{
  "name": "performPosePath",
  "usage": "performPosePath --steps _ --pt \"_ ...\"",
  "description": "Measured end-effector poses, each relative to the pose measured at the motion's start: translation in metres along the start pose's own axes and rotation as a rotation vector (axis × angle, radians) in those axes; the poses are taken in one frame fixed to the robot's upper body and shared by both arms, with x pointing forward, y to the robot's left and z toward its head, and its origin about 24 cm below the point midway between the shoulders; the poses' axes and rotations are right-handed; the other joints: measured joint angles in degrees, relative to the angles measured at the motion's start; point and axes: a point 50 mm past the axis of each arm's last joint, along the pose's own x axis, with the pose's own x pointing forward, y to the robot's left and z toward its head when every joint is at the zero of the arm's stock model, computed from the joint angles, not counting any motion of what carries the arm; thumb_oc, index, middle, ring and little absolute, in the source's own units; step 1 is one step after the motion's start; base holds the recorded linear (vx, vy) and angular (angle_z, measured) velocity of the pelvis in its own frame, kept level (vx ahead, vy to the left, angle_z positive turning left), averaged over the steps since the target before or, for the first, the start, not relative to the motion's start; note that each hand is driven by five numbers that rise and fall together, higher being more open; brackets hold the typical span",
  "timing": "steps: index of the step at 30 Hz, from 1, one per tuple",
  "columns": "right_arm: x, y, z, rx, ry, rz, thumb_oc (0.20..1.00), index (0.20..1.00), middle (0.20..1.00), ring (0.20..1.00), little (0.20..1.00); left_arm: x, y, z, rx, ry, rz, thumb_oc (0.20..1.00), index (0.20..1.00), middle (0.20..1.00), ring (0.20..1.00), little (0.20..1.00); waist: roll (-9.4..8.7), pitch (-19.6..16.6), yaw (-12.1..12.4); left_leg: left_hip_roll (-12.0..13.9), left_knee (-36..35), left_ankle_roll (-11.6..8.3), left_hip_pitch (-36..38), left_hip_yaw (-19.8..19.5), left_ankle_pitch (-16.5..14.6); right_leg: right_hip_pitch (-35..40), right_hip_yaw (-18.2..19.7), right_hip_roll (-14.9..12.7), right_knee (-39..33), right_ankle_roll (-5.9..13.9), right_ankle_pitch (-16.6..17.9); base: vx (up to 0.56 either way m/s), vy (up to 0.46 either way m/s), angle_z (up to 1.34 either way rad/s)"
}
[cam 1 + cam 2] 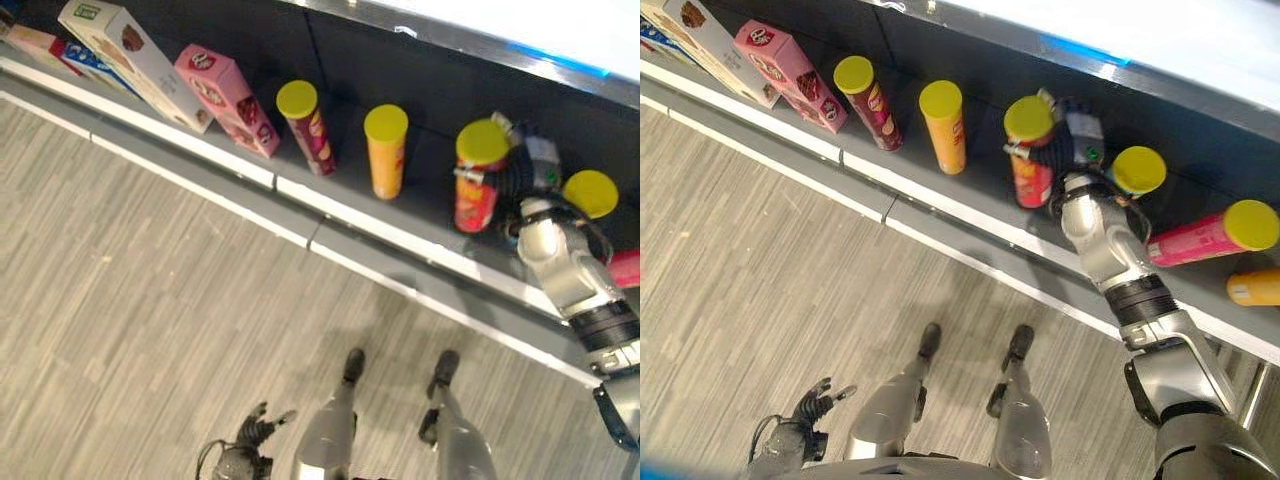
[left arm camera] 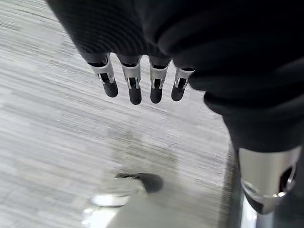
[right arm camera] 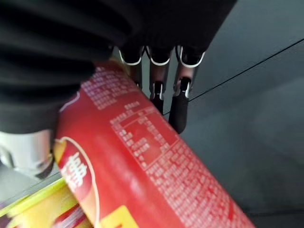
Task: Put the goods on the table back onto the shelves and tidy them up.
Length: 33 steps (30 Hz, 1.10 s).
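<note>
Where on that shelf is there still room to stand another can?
Bare shelf lies between the dark red can and the orange can, and between that and the red can in the right hand. Right of the hand it is crowded with cans.

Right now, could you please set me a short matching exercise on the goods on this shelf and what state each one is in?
Things:
1. red can
2. orange can
3. pink can
4. pink box

States:
A. lying on its side
B. held by the right robot hand
C. leaning beside a white box
D. standing free, untouched

Pairs: 1-B, 2-D, 3-D, 4-C
</note>
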Motion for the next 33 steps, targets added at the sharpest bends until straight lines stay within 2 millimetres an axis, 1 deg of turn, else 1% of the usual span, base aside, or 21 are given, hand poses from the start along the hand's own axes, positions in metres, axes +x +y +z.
performPosePath --steps 2,7,9,10,11,14,18,25,33 --pt "0.005 -0.01 -0.005 -0.025 0.029 -0.07 0.2 0.2 0.2 0.2 0.2 0.002 0.0 0.007 -0.001 -0.031 0.01 1.0 1.0 1.0 1.0 1.0 0.41 0.19 0.03 -0.15 -0.03 0.01 -0.69 0.01 0.01 -0.71 -0.01 -0.16 0.0 0.0 0.01 0.0 0.0 0.0" --pt "0.005 -0.01 -0.004 -0.022 0.038 -0.091 0.2 0.2 0.2 0.2 0.2 0.002 0.0 0.006 0.003 -0.025 0.022 1.0 1.0 1.0 1.0 1.0 0.51 0.21 0.06 -0.58 -0.04 0.02 -0.67 0.0 0.02 -0.66 0.03 -0.51 0.0 0.0 0.0 0.0 0.0 0.0" --pt "0.004 -0.004 0.001 0.005 0.049 -0.097 0.2 0.2 0.2 0.2 0.2 0.003 0.002 -0.001 0.01 0.013 0.032 1.0 1.0 1.0 1.0 1.0 0.52 0.2 0.0 -0.65 -0.02 0.1 -0.7 -0.04 0.08 -0.65 0.04 -0.59 0.0 0.01 0.0 0.0 0.0 0.0" --pt "0.003 0.007 0.012 0.059 0.047 -0.099 0.2 0.2 0.2 0.2 0.2 0.003 0.0 -0.001 0.016 0.018 0.026 1.0 1.0 1.0 1.0 1.0 0.69 0.16 -0.16 -0.63 -0.01 0.1 -0.77 0.01 0.08 -0.77 0.08 -0.61 -0.01 0.01 0.0 0.0 0.0 0.0" --pt "0.002 0.013 0.018 0.082 0.04 -0.088 0.2 0.2 0.2 0.2 0.2 0.004 -0.003 0.003 0.023 0.004 0.016 1.0 1.0 1.0 1.0 1.0 0.92 0.17 -0.17 -0.64 0.0 0.13 -0.85 -0.04 0.11 -0.79 0.04 -0.6 0.0 0.01 0.0 0.0 0.0 0.0" --pt "0.002 0.017 0.023 0.083 0.019 -0.07 0.2 0.2 0.2 0.2 0.2 0.006 -0.005 0.01 0.024 -0.027 0.009 1.0 1.0 1.0 1.0 1.0 1.24 0.04 0.35 -0.89 0.06 0.24 -1.86 -0.41 0.37 -1.53 -0.27 -0.85 0.01 0.06 0.11 0.0 0.011 0.08" --pt "0.002 0.017 0.022 0.079 0.021 -0.072 0.2 0.2 0.2 0.2 0.2 0.006 -0.005 0.01 0.024 -0.025 0.012 1.0 1.0 1.0 1.0 1.0 1.39 -0.02 0.86 -1.33 0.07 0.33 -2.03 -0.53 0.44 -1.54 -0.38 -1.32 0.0 0.15 0.16 0.0 0.006 0.02" --pt "0.008 0.018 0.014 0.052 0.055 -0.063 0.2 0.2 0.2 0.2 0.2 0.006 -0.004 0.01 0.024 -0.025 0.025 1.0 1.0 1.0 1.0 1.0 1.72 -0.06 1.61 -1.38 0.11 0.23 -2.54 -1.59 0.89 -1.55 -1.26 -1.39 0.0 0.16 0.17 0.0 0.002 0.06" --pt "0.007 0.019 0.013 0.053 0.06 -0.059 0.2 0.2 0.2 0.2 0.2 0.006 -0.004 0.009 0.026 -0.021 0.029 1.0 1.0 1.0 1.0 1.0 1.79 -0.06 1.33 -1.47 0.1 0.27 -2.64 -1.68 1.03 -1.61 -1.34 -1.49 0.0 0.2 0.21 0.0 0.0 0.01"
